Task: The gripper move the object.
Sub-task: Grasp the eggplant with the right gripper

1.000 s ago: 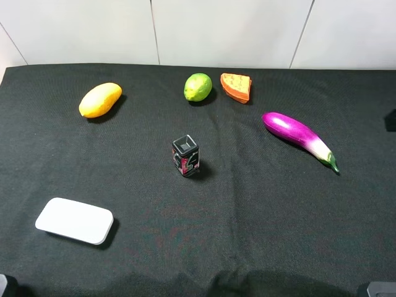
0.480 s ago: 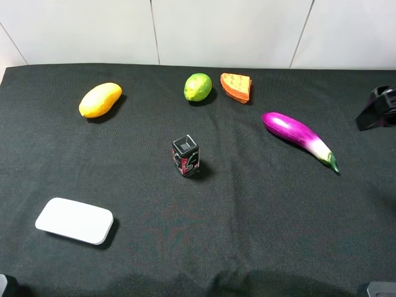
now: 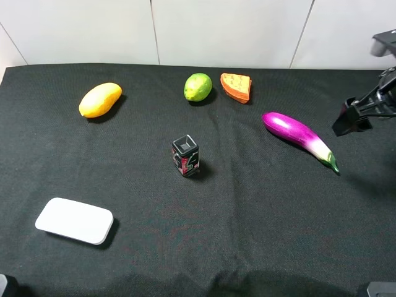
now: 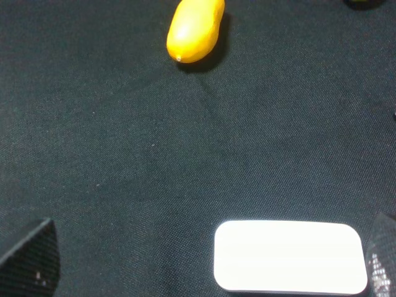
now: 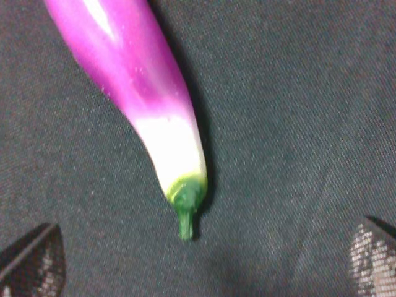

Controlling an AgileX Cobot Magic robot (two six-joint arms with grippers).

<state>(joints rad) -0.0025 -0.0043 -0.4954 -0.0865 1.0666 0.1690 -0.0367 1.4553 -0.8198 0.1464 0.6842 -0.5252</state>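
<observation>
Purple eggplant (image 3: 297,133) near wide-spread right pincer (image 3: 351,119); print on small box (image 3: 185,156) unreadable.

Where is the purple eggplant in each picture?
Exterior high: the eggplant lies right of the middle.
Left wrist: not in it.
Right wrist: the eggplant shows close up and fills much of the picture.
Shared landmark: its green stem tip, seen in both.
</observation>
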